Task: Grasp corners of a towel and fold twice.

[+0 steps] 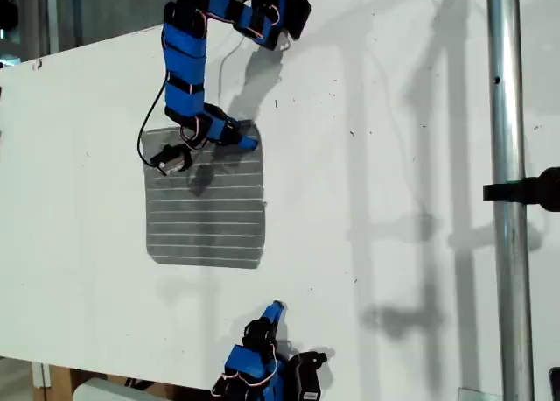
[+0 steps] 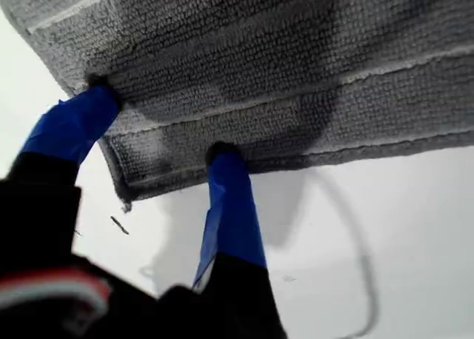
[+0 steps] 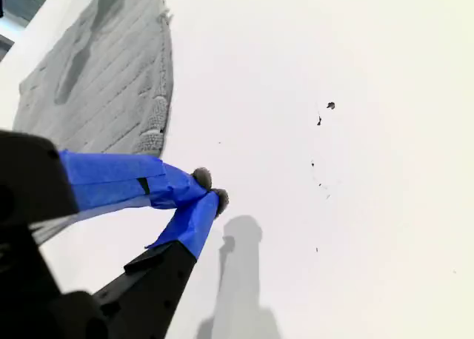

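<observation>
The grey striped towel (image 1: pixel 206 210) lies flat on the white table (image 1: pixel 394 156). My first gripper (image 1: pixel 246 140) reaches down from the exterior view's top to the towel's far corner (image 1: pixel 254 130) on that view's right. In the first wrist view that gripper (image 2: pixel 159 121) is open. One of its blue fingertips (image 2: pixel 95 91) rests on each of the two edges that meet at the rounded corner (image 2: pixel 122 187) of the towel (image 2: pixel 296 50). My second gripper (image 1: pixel 274 312) sits shut with nothing in it on bare table, short of the towel's near edge. Its closed tips (image 3: pixel 211 191) lie beside the towel (image 3: pixel 104 80).
A metal pole (image 1: pixel 507 156) with a black clamp (image 1: pixel 534 191) stands at the exterior view's right. The table's near edge runs along that view's bottom by the second arm's base (image 1: pixel 254 375). Small dark specks (image 3: pixel 326 109) dot the surface.
</observation>
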`<act>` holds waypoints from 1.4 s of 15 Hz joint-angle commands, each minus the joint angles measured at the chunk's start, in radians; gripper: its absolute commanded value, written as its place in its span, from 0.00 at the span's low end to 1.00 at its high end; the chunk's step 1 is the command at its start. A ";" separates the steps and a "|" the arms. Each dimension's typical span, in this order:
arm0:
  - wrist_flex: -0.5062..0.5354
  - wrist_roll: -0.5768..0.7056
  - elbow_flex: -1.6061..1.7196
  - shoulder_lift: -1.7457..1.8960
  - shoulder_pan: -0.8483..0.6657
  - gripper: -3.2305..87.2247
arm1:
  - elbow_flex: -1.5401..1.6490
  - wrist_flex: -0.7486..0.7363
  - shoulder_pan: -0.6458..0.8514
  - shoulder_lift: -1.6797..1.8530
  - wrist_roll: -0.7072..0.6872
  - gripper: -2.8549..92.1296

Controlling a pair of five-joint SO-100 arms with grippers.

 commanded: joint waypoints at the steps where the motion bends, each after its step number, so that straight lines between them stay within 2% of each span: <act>1: 0.002 -0.003 0.006 0.002 -0.009 0.01 | -0.025 -0.003 -0.008 -0.008 -0.020 0.25; 3: 0.002 -0.008 0.006 0.002 -0.025 0.01 | -0.025 -0.003 -0.012 -0.006 -0.017 0.04; 8: -0.040 0.051 -0.169 -0.086 -0.149 0.01 | -0.021 -0.029 -0.034 0.005 -0.023 0.03; 11: -0.158 0.210 -0.580 -0.681 -0.219 0.01 | -0.012 -0.037 -0.029 0.008 -0.023 0.03; 13: -0.172 0.350 -0.899 -1.080 -0.270 0.01 | -0.005 -0.041 -0.028 0.012 -0.023 0.03; 15: -0.044 0.471 -1.250 -1.427 -0.307 0.01 | 0.002 -0.046 -0.026 0.015 -0.023 0.03; 18: 0.084 0.658 -1.585 -1.701 -0.325 0.01 | 0.012 -0.051 -0.023 0.021 -0.023 0.03; 19: 0.120 0.718 -1.654 -1.756 -0.331 0.07 | 0.020 -0.057 -0.023 0.028 -0.023 0.03; 20: 0.143 0.755 -1.692 -1.784 -0.328 0.25 | 0.026 -0.061 -0.023 0.032 -0.023 0.03; 21: 0.133 0.815 -1.701 -1.790 -0.330 0.32 | 0.029 -0.063 -0.021 0.035 -0.021 0.03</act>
